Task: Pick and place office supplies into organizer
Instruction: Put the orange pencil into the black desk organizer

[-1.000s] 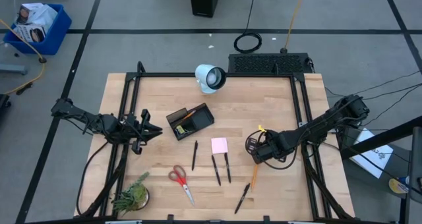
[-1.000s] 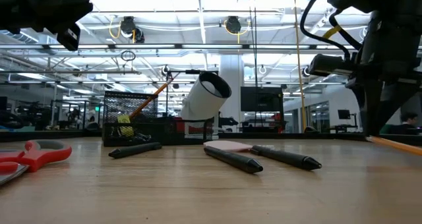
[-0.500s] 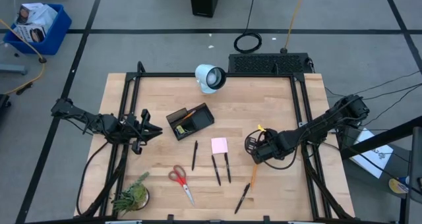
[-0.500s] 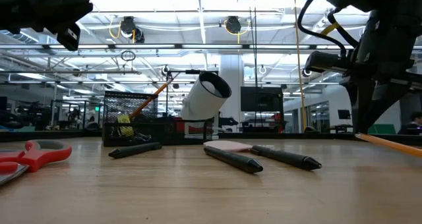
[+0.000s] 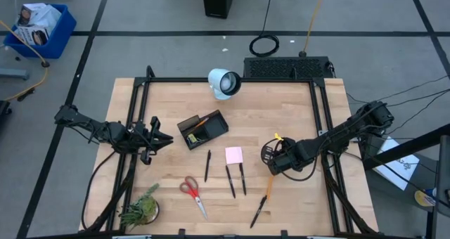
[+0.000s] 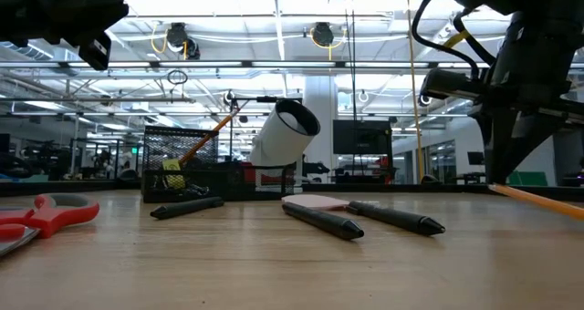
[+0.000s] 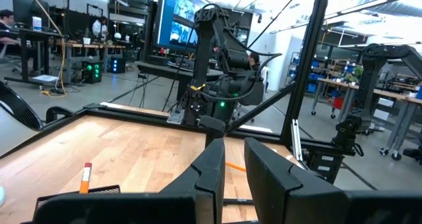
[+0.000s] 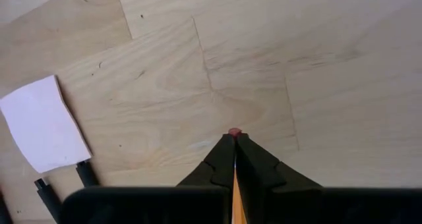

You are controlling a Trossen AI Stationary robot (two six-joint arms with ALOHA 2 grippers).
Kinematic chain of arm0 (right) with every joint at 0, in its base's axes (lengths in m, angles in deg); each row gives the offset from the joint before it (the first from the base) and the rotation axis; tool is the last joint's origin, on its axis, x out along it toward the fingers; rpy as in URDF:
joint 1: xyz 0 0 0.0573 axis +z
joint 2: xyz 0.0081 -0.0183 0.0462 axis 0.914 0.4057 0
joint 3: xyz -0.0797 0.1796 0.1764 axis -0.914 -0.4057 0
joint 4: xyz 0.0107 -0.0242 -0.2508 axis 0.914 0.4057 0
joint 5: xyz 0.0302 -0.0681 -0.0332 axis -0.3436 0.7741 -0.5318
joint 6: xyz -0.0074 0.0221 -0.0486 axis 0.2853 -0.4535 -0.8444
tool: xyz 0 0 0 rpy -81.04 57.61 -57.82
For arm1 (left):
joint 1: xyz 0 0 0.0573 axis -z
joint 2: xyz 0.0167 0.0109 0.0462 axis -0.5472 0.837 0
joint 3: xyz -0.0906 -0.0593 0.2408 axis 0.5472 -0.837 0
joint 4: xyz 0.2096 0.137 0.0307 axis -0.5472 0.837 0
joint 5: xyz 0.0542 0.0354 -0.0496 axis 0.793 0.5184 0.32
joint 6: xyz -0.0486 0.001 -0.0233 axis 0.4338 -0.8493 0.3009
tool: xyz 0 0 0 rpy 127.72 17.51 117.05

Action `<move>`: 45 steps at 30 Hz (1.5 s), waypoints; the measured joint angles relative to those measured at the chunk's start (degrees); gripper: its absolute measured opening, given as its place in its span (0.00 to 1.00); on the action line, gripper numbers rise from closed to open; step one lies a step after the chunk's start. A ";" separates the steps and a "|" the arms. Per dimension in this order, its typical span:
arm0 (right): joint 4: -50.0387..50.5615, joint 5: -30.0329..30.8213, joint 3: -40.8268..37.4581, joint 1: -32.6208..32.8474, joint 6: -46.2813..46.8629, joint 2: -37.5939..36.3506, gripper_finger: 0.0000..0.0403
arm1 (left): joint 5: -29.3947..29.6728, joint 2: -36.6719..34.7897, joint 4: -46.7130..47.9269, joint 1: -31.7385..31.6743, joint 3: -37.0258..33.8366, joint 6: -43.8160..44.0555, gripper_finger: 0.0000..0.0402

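My right gripper stands at the table's right of middle, pointing steeply down, shut on an orange pencil. To its left lie a pink sticky pad, three black pens and red-handled scissors. Another pen lies by the pencil's free end. The black organizer, farther back, holds an orange pencil that leans on its wall. My left gripper waits at the table's left, raised. Its fingers stand a narrow gap apart with nothing between them. My right gripper pinches the pencil's eraser end between its two fingertips, and the pink eraser just shows past them. The fingers come from above, slanting. The pencil's shaft runs from the tips toward the table's near edge, low over the wood.
A white cylindrical lamp lies at the table's far edge behind the organizer. A green plant stands at the near left corner. A black metal frame runs along the table's sides. Bare wood lies between the organizer and my right gripper.
My right gripper has tipped a little and carried the pencil's held end slightly toward the table's left. The pencil's free end has stayed near the pen, so the pencil slants a bit more in the low view.
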 joint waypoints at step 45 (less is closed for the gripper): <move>-6.67 -3.03 2.53 -0.48 -3.88 5.55 0.06 | 0.00 0.01 0.01 0.01 0.00 0.00 0.16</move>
